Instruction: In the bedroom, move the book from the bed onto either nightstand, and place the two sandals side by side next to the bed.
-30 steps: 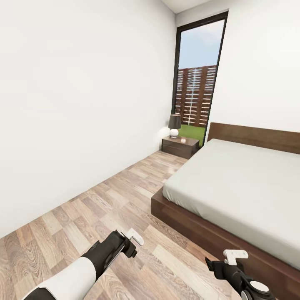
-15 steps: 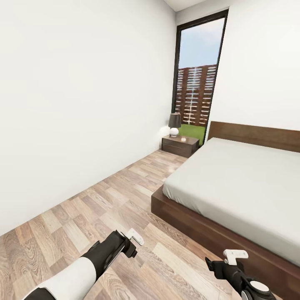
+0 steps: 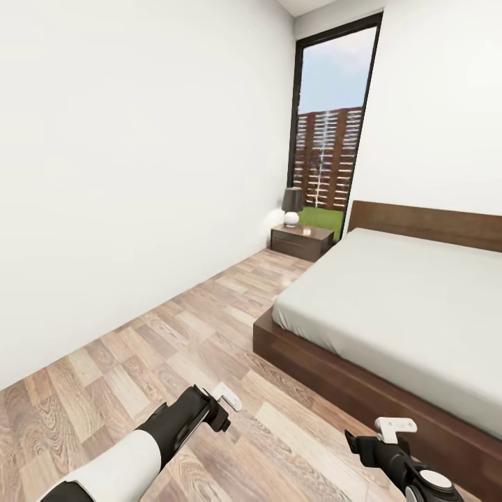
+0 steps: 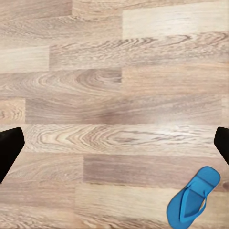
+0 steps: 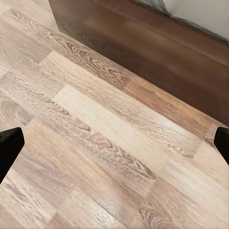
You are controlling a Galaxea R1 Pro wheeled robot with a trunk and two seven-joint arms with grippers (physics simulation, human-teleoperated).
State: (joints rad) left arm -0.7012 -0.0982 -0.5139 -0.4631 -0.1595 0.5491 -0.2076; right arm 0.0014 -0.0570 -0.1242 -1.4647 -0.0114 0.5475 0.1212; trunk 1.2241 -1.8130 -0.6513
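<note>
One blue sandal (image 4: 194, 197) lies flat on the wood-plank floor (image 4: 114, 95) below the left gripper (image 4: 114, 145), off toward one fingertip and apart from it. Both the left gripper and the right gripper (image 5: 114, 143) hang spread wide and empty above the floor. The right one is near the dark-brown frame of the bed (image 5: 157, 43). Across the room, a nightstand (image 3: 301, 242) stands beside the headboard.

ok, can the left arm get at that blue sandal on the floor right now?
Probably yes: the sandal lies flat on bare wood floor below the left tool, whose fingers are spread wide, with nothing between them.
</note>
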